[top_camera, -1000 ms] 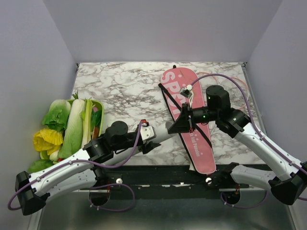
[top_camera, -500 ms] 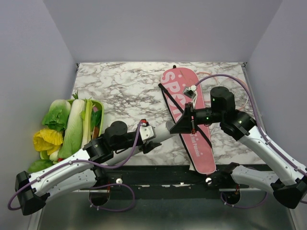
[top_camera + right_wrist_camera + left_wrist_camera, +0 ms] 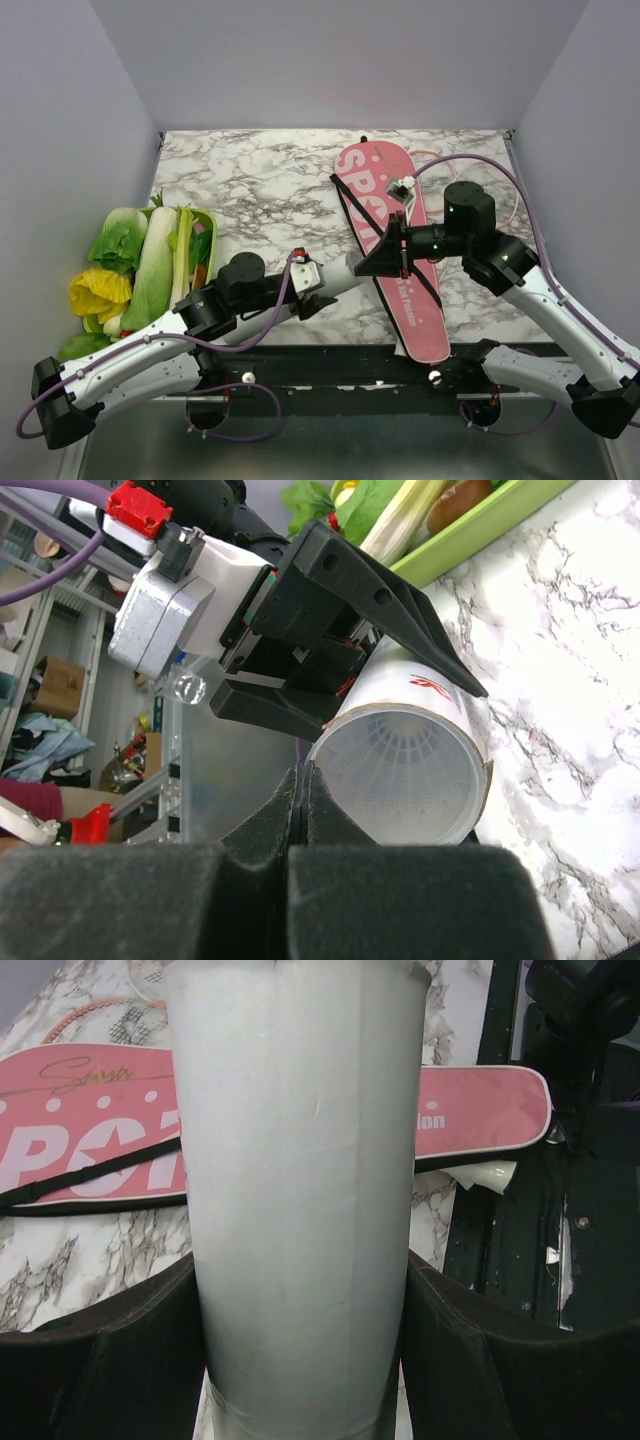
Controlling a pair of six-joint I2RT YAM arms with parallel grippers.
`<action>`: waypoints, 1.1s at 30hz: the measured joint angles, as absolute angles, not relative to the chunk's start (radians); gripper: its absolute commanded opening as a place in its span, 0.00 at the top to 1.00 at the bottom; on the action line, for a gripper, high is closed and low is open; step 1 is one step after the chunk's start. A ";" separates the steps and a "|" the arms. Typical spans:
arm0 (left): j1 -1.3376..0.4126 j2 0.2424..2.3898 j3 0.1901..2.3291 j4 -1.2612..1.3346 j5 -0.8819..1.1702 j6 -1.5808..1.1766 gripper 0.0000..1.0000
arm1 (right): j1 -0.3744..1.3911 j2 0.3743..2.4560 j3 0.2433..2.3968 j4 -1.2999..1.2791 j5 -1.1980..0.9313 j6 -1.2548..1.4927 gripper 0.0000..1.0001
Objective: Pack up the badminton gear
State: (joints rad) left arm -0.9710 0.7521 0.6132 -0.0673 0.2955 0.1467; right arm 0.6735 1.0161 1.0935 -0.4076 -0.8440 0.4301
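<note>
My left gripper (image 3: 385,253) is shut on the white tube (image 3: 300,1180) and holds it lying level above the table, left of the pink "SPORT" cover (image 3: 392,250). The tube's open end (image 3: 400,780) faces my right gripper (image 3: 301,780), and a white shuttlecock (image 3: 410,760) sits deep inside it. My right gripper (image 3: 406,250) is shut and empty, its tips just beside the tube's rim. The cover with its black strap also shows in the left wrist view (image 3: 90,1140). A pink-framed racket (image 3: 128,1025) lies beyond the cover.
A green tray (image 3: 207,224) of leafy vegetables sits at the table's left edge. The black base rail (image 3: 330,365) runs along the near edge. Walls close in the table at the back and on both sides.
My right arm has drawn back a little to the right, away from the tube's open end. The left arm and the tube have stayed still.
</note>
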 measured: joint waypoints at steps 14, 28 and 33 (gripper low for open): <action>-0.971 0.750 0.613 -0.054 0.303 0.145 1.00 | 0.673 1.000 1.044 -0.307 -0.842 0.478 0.99; -0.971 0.742 0.613 -0.053 0.303 0.144 1.00 | 0.674 0.983 1.021 -0.275 -0.863 0.503 0.99; -0.971 0.742 0.613 -0.053 0.303 0.144 1.00 | 0.674 0.983 1.015 -0.262 -0.874 0.512 0.99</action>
State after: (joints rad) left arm -0.9710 0.7422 0.6132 -0.0532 0.3035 0.1444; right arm 0.6743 0.9833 1.0149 -0.2623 -0.8742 0.5117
